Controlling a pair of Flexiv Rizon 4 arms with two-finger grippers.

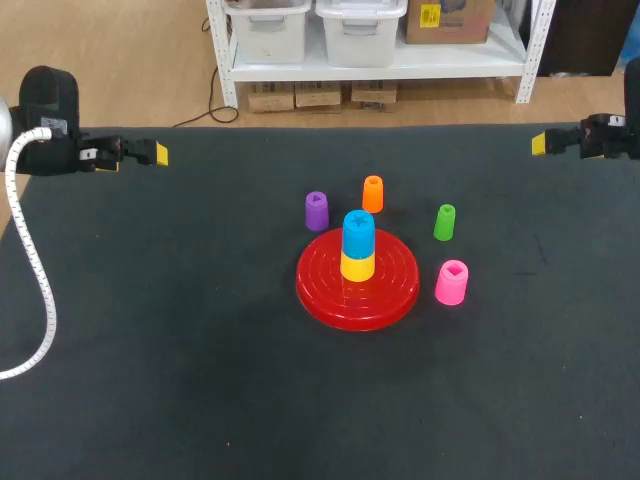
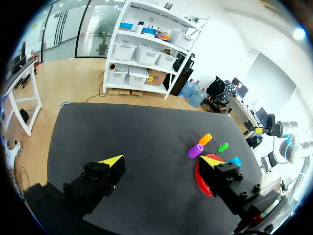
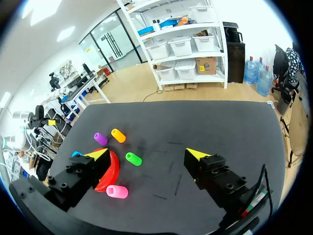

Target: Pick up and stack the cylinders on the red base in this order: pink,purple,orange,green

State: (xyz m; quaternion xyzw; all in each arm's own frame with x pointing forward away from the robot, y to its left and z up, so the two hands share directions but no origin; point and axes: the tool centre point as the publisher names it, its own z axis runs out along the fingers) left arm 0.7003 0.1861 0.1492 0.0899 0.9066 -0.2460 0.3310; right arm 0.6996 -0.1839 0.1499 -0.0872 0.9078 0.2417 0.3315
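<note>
The red base (image 1: 325, 285) lies mid-table with a yellow cylinder and a blue one (image 1: 358, 231) stacked on its centre. Around it stand the pink cylinder (image 1: 451, 282), the purple (image 1: 316, 211), the orange (image 1: 372, 194) and the green (image 1: 444, 222). My left gripper (image 1: 160, 154) hovers open at the far left edge, well away from them. My right gripper (image 1: 538, 144) is open at the far right edge. The right wrist view has pink (image 3: 117, 192), green (image 3: 133, 159), orange (image 3: 118, 135), purple (image 3: 100, 138) and the base (image 3: 111, 172) ahead of its gripper (image 3: 147, 154). The left wrist view shows purple (image 2: 195, 151), orange (image 2: 205, 139), green (image 2: 223, 147) beyond its open gripper (image 2: 162, 159).
A white cable (image 1: 35, 285) runs from my left arm down over the table's left side. The dark table top (image 1: 180, 350) is bare in front of the base.
</note>
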